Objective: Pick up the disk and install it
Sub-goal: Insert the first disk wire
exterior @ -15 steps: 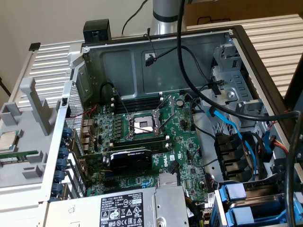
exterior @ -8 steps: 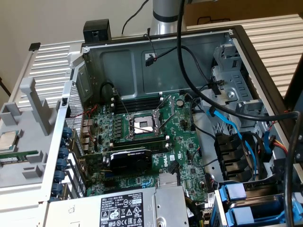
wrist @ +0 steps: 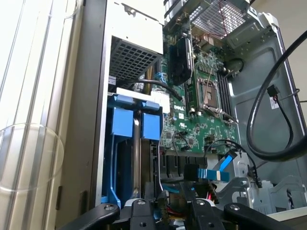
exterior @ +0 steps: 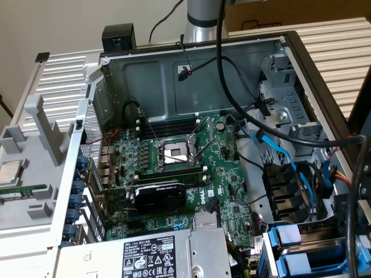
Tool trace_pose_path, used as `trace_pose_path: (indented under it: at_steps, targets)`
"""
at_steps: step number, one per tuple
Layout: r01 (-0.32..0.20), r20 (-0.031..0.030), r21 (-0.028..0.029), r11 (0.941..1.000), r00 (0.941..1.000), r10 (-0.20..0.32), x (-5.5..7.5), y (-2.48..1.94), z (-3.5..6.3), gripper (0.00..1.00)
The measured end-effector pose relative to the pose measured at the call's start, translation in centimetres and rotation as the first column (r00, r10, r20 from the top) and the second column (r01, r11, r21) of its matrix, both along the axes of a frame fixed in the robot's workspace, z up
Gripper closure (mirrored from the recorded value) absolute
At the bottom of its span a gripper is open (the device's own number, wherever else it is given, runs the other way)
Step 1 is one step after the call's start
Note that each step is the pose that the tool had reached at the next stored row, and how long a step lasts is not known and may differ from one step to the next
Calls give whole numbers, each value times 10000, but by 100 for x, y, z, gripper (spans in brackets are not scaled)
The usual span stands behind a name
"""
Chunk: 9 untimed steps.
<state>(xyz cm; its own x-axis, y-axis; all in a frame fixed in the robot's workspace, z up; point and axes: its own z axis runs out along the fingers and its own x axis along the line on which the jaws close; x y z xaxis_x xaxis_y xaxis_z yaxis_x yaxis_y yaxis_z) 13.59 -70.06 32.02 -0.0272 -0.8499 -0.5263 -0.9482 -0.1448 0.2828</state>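
The disk point(wrist: 123, 122) stands on edge in the drive bay point(wrist: 122, 167) at the near corner of the case point(exterior: 313, 63), on the exterior view's right, clipped in its blue carrier point(exterior: 293, 236). As a metal-bodied drive it is judged stiff, dense for its bulk and sensitive to shock. Its bare metal faces are probably slippery, so the plastic carrier, at its blue end tabs or side rails, is the better place to take hold. Blue panels show side by side in the bay, and whether they belong to one carrier or two cannot be told. The label and flat faces of the disk are hidden, as is the depth to which it is seated. The gripper point(wrist: 168, 213) hangs near the open end of the bay. Its body is cut off at the edge of the wrist view, and whether it is spread, pressed together or pinching anything cannot be told. Black cables point(exterior: 221, 75) cross the case and hide part of the bay.
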Motion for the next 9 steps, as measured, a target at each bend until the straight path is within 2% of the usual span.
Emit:
trace_pose_path:
  at_steps: [9]
  targets:
    - [1,-16,5,10000,10000,-1,-36,16,-2,66]
